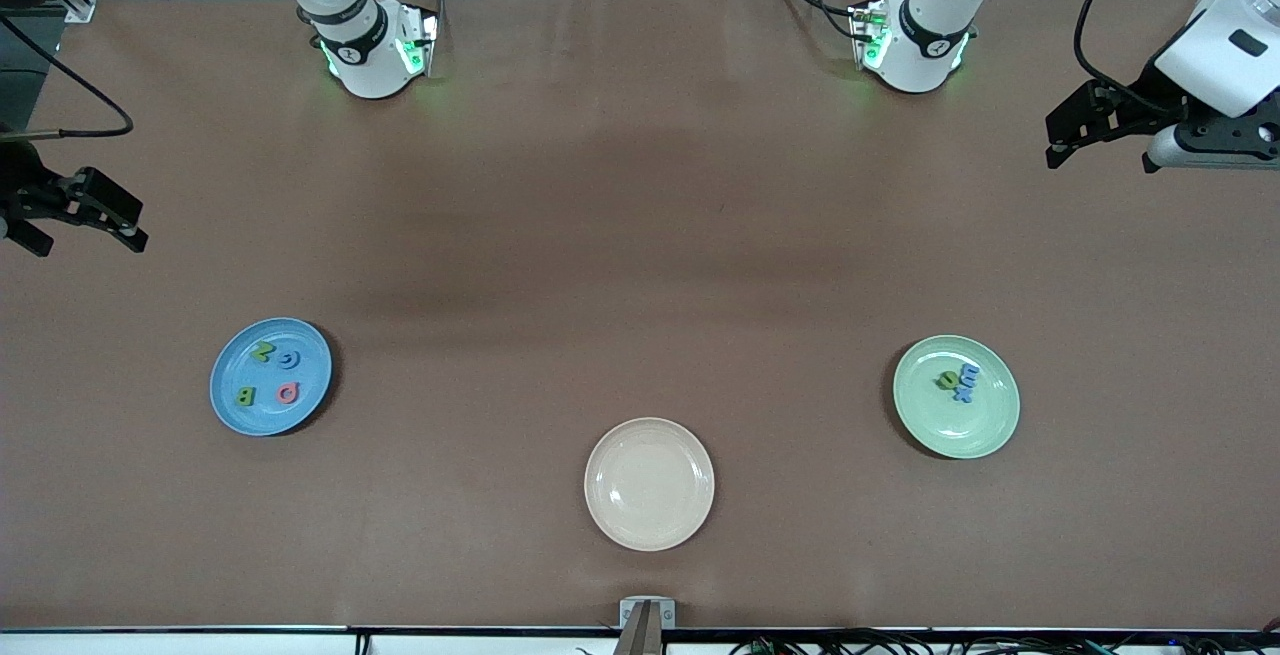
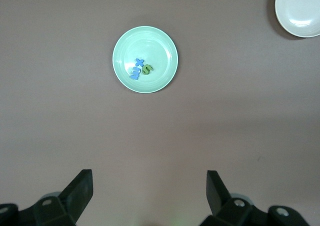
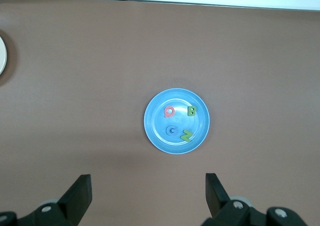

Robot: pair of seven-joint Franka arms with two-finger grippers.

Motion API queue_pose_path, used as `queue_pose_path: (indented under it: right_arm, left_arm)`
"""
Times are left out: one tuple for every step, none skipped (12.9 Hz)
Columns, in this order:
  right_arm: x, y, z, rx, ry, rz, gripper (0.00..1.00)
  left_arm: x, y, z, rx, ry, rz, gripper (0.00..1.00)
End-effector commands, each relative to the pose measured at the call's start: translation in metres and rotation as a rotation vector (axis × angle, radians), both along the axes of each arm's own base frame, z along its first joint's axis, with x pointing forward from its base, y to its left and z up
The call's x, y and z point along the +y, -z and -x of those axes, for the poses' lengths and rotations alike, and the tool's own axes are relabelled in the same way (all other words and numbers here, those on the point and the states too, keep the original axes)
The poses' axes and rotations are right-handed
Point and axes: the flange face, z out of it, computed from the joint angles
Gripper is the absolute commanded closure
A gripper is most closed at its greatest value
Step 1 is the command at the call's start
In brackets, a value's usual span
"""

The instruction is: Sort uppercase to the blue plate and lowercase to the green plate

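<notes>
Your table (image 1: pixel 640 215) carries three plates. The blue plate (image 1: pixel 228 397) at the right arm's end holds four capitals: green Z (image 1: pixel 262 351), blue G (image 1: pixel 290 360), green B (image 1: pixel 244 396), pink-red Q (image 1: pixel 287 393). The green plate (image 1: pixel 985 430) at the left arm's end holds the lowercase cluster (image 1: pixel 958 380); individual letters there cannot be counted with certainty. The cream plate (image 1: pixel 649 484) holds nothing, so sorting appears complete. Left gripper (image 1: pixel 1075 140) and right gripper (image 1: pixel 100 220) wait over the table ends, jaws spread, carrying nothing.
</notes>
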Motion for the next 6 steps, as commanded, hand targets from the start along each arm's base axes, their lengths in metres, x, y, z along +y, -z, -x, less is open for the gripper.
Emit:
queue_pose_path:
  right_arm:
    - [-0.006, 0.000, 0.011, -0.003, 0.003, -0.030, 0.00]
    - [-0.007, 0.002, 0.010, 0.003, 0.012, -0.031, 0.00]
    - [-0.006, 0.003, 0.011, 0.021, 0.012, -0.033, 0.00]
    - [-0.003, -0.003, 0.013, 0.029, -0.004, -0.031, 0.00]
    - [0.002, -0.006, 0.015, 0.052, -0.006, -0.032, 0.00]
    - [0.004, -0.003, 0.019, 0.087, -0.010, -0.032, 0.00]
  left_arm:
    - [0.000, -0.005, 0.003, -0.004, -0.001, 0.016, 0.00]
    - [0.001, -0.004, 0.003, -0.002, 0.010, 0.015, 0.00]
    - [0.002, -0.005, 0.003, -0.004, 0.012, 0.014, 0.00]
    - [0.003, -0.006, 0.001, -0.010, 0.011, 0.005, 0.00]
    - [0.003, -0.009, 0.000, -0.016, 0.009, 0.006, 0.00]
    - [0.003, -0.011, 0.000, -0.021, 0.009, 0.005, 0.00]
